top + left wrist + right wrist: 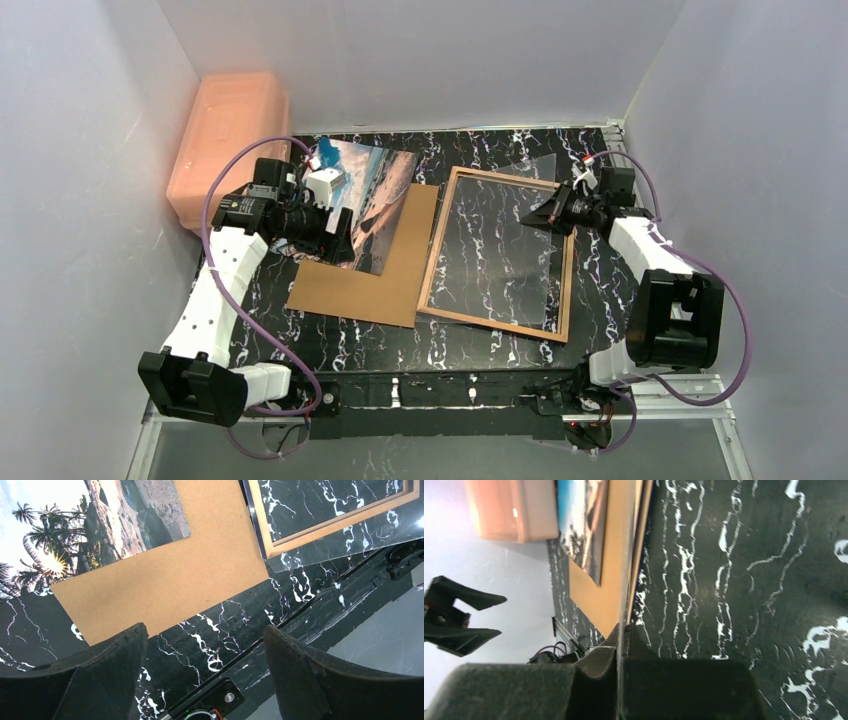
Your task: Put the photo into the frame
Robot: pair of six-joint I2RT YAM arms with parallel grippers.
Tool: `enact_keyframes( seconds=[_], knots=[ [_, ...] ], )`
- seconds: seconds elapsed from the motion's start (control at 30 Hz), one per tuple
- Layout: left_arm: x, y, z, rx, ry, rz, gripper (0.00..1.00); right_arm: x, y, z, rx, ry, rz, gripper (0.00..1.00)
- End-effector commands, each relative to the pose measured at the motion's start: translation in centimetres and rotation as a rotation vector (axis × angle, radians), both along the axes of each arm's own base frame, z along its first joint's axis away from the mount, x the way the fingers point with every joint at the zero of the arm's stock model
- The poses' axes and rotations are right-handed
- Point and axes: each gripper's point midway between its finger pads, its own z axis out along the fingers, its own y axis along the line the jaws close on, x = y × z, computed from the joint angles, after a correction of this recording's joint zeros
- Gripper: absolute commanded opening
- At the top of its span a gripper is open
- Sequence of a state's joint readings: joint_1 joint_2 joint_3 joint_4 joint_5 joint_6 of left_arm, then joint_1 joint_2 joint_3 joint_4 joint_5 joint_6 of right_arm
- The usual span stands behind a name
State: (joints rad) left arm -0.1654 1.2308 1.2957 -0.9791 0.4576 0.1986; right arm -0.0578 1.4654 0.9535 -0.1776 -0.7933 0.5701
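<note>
Right gripper [620, 650] first: its jaws are pressed together, and the wrist view shows a thin sheet edge running straight up from between them. That looks like the clear pane [543, 168], pinched at its rim. From above, the gripper sits over the far right part of the frame [490, 323], and the pane pokes out past the frame's far edge. My read is that the glazing is being gripped to steady or seat it.

The left gripper [205, 630] is spread wide with nothing between the fingers. It hangs above the table [330, 345] over the near part of the photo, apparently ready to go in for a thin edge.

The photo [365, 195], all palms and glare, lies flat with its near part on the board's far-left area, just beside the frame and not in it. The frame lies flat with its wood-brown side up, the sensible way round for loading from behind. A pink bin [225, 130] sits in the far-left corner.
</note>
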Motion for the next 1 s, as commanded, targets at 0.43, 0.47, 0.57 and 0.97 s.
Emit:
enact_keyframes(
  seconds=[0.43,0.47,0.57,0.97],
  knots=[
    [-0.6,-0.2,-0.1,-0.018,0.008,-0.013,0.84,-0.8,-0.8,-4.1,-0.089,0.049,0.013,0.26],
    [-0.6,-0.2,-0.2,-0.02,0.008,-0.014,0.84,-1.0,-0.8,-4.4,-0.088,0.059,0.012,0.28],
    [-0.6,-0.3,-0.4,-0.025,0.016,-0.016,0.84,-1.4,-0.8,-5.0,-0.083,0.073,0.011,0.3],
    [2.1,-4.1,-6.2,-0.033,0.137,-0.091,0.81,-2.3,-1.5,-7.3,-0.017,0.118,-0.027,0.16]
  ],
)
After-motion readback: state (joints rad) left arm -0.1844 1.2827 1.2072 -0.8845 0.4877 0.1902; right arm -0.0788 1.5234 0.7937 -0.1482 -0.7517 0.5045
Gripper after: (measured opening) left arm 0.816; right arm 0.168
